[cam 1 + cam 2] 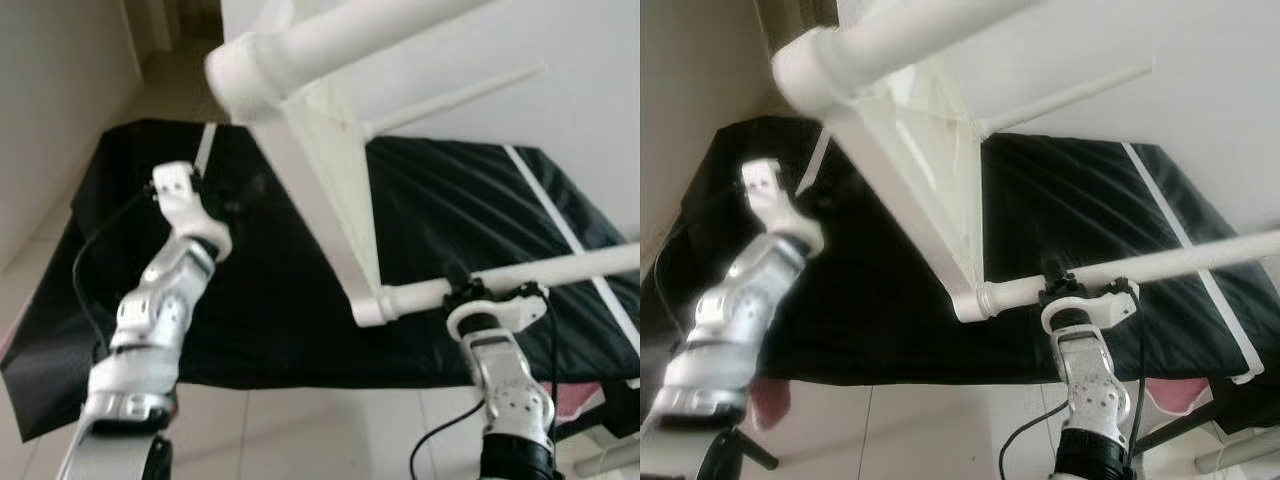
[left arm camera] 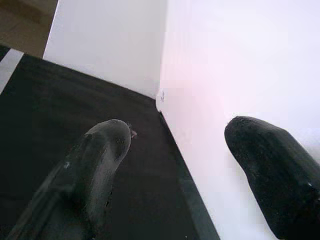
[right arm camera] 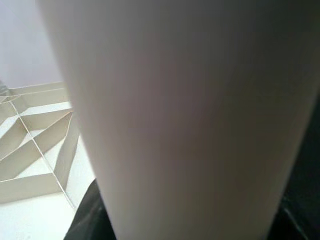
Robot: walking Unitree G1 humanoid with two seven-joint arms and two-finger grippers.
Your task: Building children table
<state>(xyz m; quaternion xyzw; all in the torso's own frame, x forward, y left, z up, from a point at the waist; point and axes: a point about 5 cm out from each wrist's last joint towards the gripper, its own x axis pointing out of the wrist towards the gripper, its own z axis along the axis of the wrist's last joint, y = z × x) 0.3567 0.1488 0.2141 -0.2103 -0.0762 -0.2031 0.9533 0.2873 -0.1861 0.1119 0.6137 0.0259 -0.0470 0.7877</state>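
Black mat [image 1: 250, 320]; right pincer [image 1: 1070, 285] around table leg [image 1: 1180, 260].

The right hand [image 1: 462, 287] grips a white table leg [image 1: 520, 277] — tabletop [image 1: 330, 190] tilted over black sheet [image 1: 260, 300].

The robot has 2 silver jointed metal arms [image 1: 150, 330] with rounded segments. Behind each gripper sits a white moulded wrist housing [image 1: 497, 312], and a thin black cable [image 1: 85, 290] loops away from each wrist. The left gripper [image 2: 200, 165] has 2 rounded matte black fingers [image 2: 95, 170].
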